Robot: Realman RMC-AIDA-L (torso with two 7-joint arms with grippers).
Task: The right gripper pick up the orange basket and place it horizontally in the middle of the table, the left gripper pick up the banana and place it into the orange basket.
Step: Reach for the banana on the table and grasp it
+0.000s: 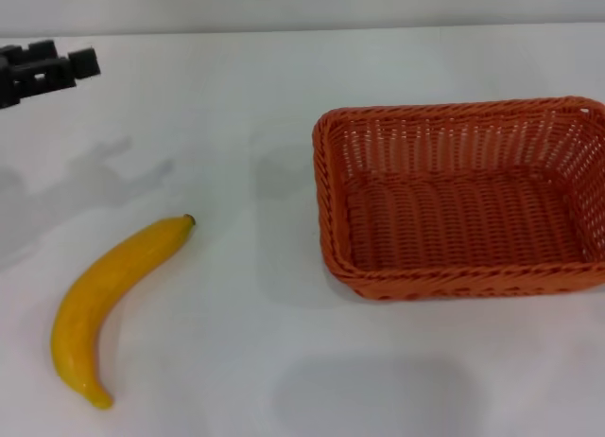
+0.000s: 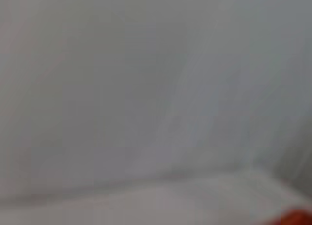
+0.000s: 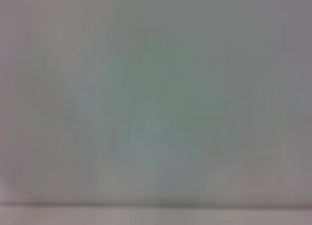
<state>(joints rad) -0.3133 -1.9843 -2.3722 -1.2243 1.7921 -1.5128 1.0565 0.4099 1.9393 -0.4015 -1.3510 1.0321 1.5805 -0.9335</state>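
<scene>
Jaws of left gripper (image 1: 49, 70): open, far-left. One banana (image 1: 106, 303), one orange basket (image 1: 463, 199), apart on table (image 1: 236, 125).

My left gripper (image 1: 59, 68) hangs far left; the banana (image 1: 109, 300) lies well apart from the basket (image 1: 463, 199) on the table (image 1: 236, 125).

Soft, even light is falling across the smooth white tabletop (image 1: 284, 96), casting faint grey shadows, while a plain pale wall (image 1: 302, 4) is rising behind its far edge.
</scene>
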